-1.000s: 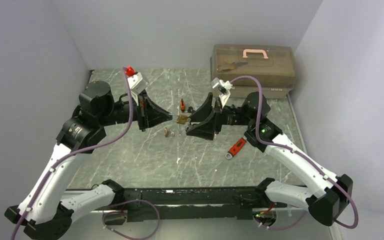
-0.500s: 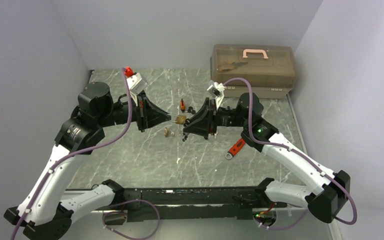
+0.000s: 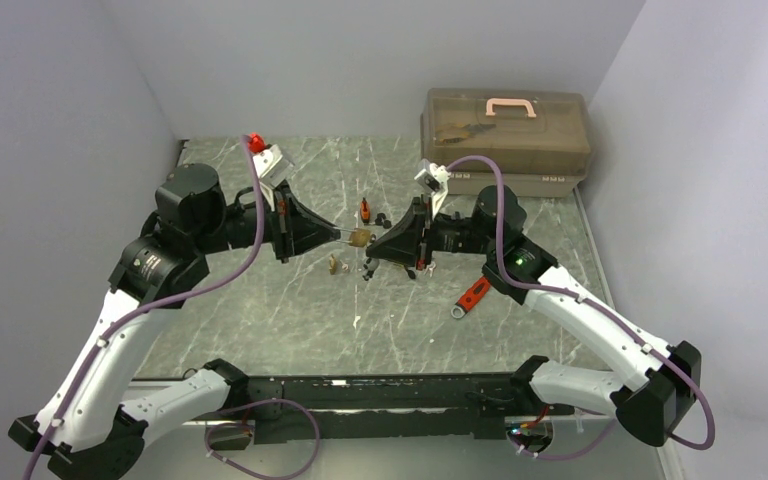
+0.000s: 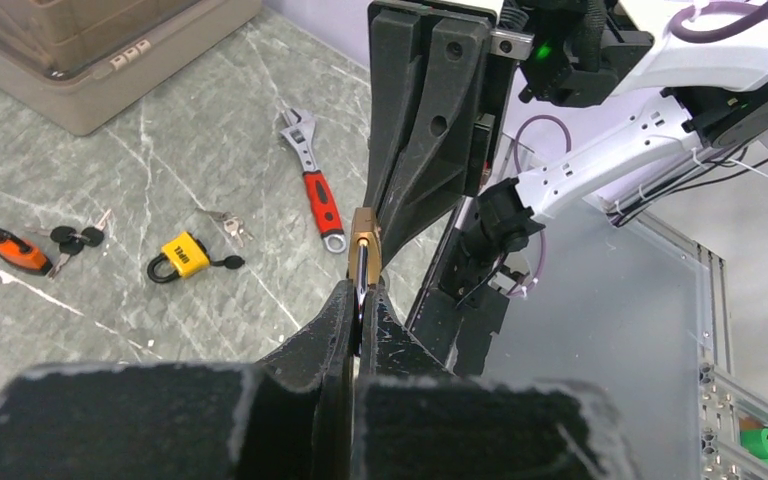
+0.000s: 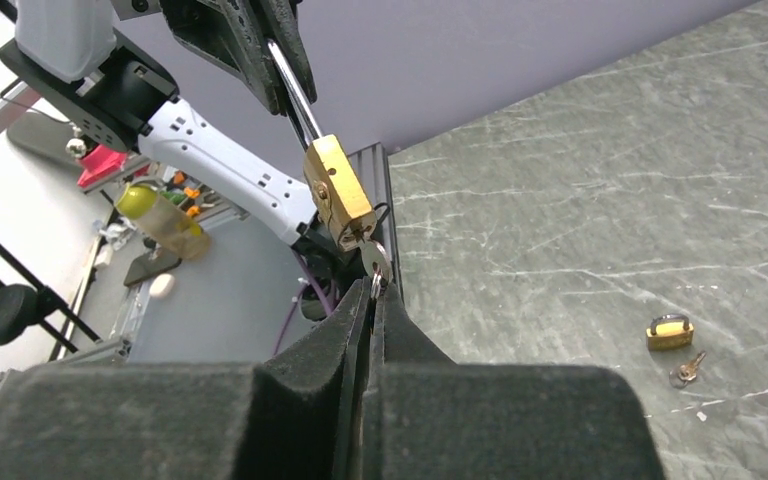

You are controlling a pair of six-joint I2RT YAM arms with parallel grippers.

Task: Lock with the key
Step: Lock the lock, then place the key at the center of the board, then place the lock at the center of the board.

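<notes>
A: Where is the brass padlock?
B: Above the bench, forward and left of the toolbox — left tool clenched on its shackle.
A: And the key?
B: At the padlock's base — right tool clamped on it.

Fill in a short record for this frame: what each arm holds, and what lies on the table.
left fingers: shut on the shackle of the brass padlock, held above the table
right fingers: shut on the key at that padlock's base
on table: small padlock with spare key, yellow padlock, wrench, key bunch
far right corner: toolbox
</notes>
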